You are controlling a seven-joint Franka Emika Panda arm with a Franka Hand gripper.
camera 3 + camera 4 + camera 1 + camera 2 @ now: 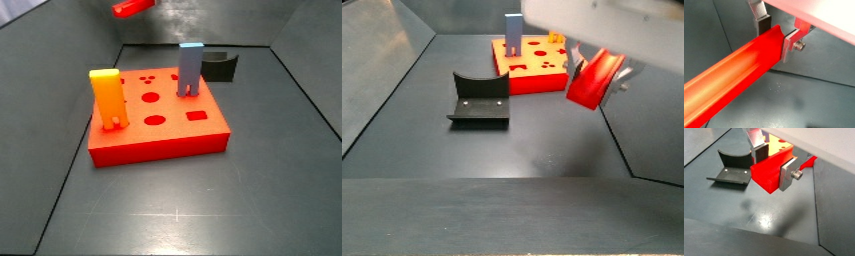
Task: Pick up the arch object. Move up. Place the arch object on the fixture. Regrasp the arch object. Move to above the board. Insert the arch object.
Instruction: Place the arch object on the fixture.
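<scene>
The arch object [741, 65], a solid red elongated block, is clamped across its width by my gripper [776, 37], which is shut on it near one end. Both wrist views show the silver fingers [787, 175] pressed on its sides. In a side view the arch object [593, 80] hangs in the air to the right of the fixture [480, 100] and in front of the board [536, 85]. The fixture [731, 168] sits on the floor beside and below the block's end [765, 174]. The board [160, 150] lies flat, and the arch object [131, 7] is high above the floor beside it.
A yellow-orange notched block [107, 98] and a blue-grey notched block [191, 70] stand upright in the board. The fixture [221, 66] stands just behind the board. Grey walls enclose the floor on the sides.
</scene>
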